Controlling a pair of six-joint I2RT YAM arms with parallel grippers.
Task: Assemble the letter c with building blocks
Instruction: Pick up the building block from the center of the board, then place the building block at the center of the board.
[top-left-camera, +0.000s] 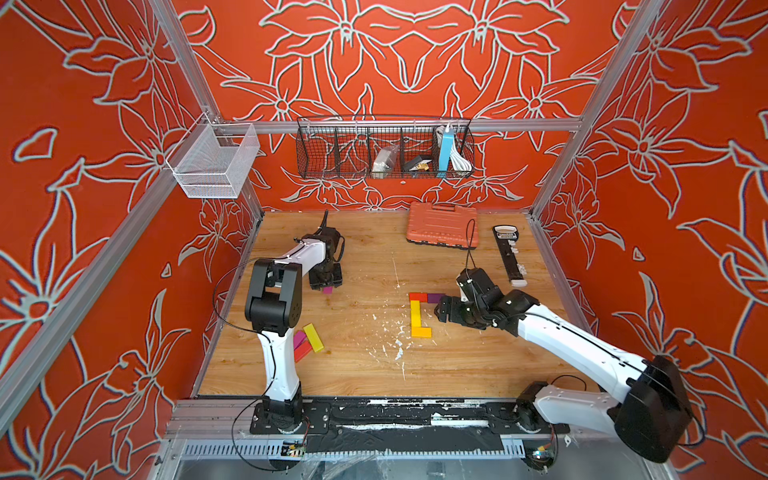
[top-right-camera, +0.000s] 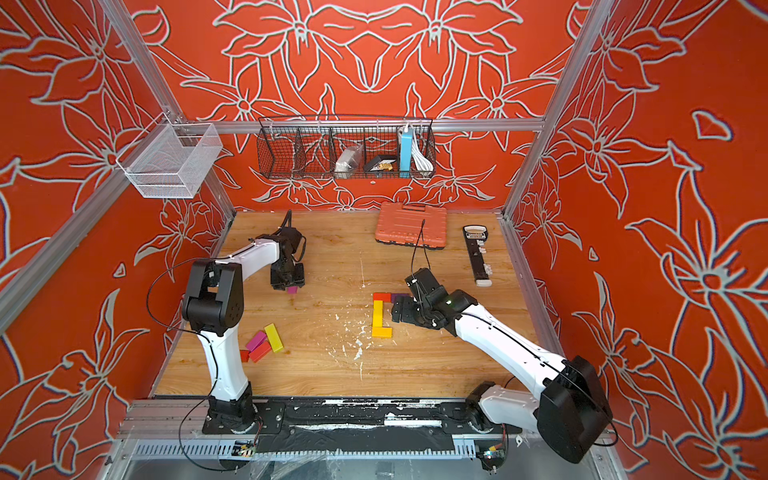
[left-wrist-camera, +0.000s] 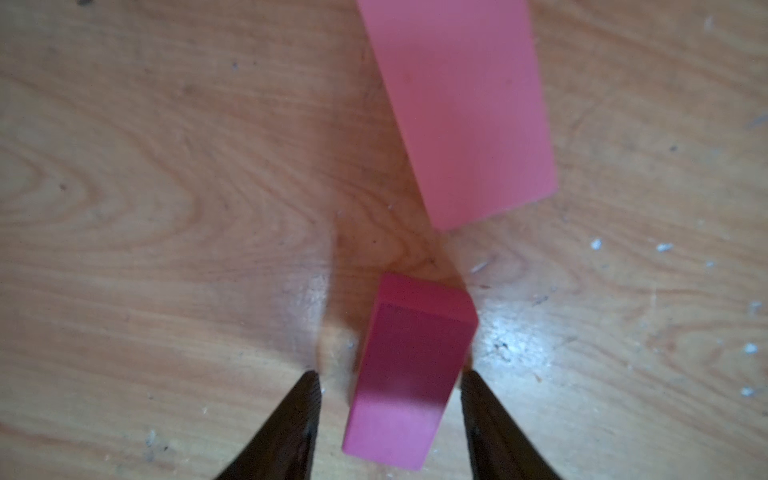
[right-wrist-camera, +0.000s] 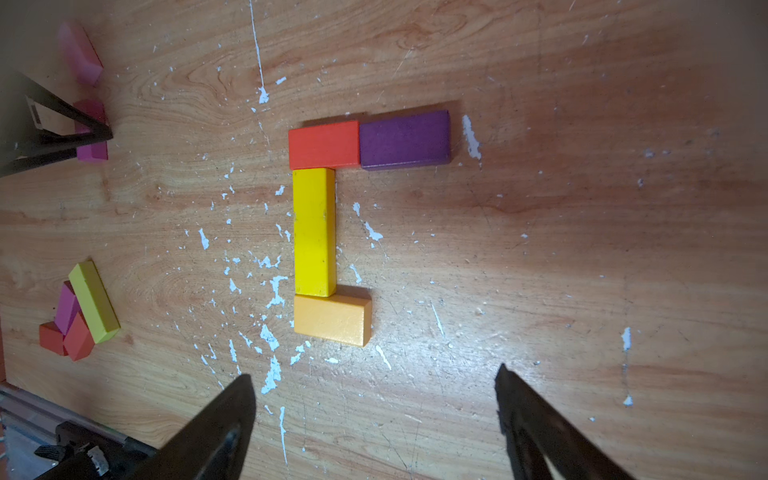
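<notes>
Four building blocks lie joined on the wooden table: a red one (top-left-camera: 418, 296), a purple one (top-left-camera: 434, 297), a long yellow bar (top-left-camera: 415, 313) and an orange one (top-left-camera: 421, 331). My right gripper (top-left-camera: 441, 309) hovers open just right of them, with nothing between its fingers (right-wrist-camera: 232, 411). My left gripper (left-wrist-camera: 390, 374) is down at the far left with its jaws astride a small magenta block (left-wrist-camera: 403, 374); a gap shows on one side. A pale pink block (left-wrist-camera: 457, 112) lies just beyond it. A loose pile holds a yellow bar (top-left-camera: 313, 337), a pink block (top-left-camera: 299, 338) and a red block (top-left-camera: 302, 352).
An orange ribbed tool case (top-left-camera: 442, 227) and a black strip-shaped tool (top-left-camera: 510, 255) lie at the back right of the table. A black wire basket (top-left-camera: 384, 149) and a white mesh basket (top-left-camera: 214, 160) hang on the frame above. White flecks dot the wood near the front.
</notes>
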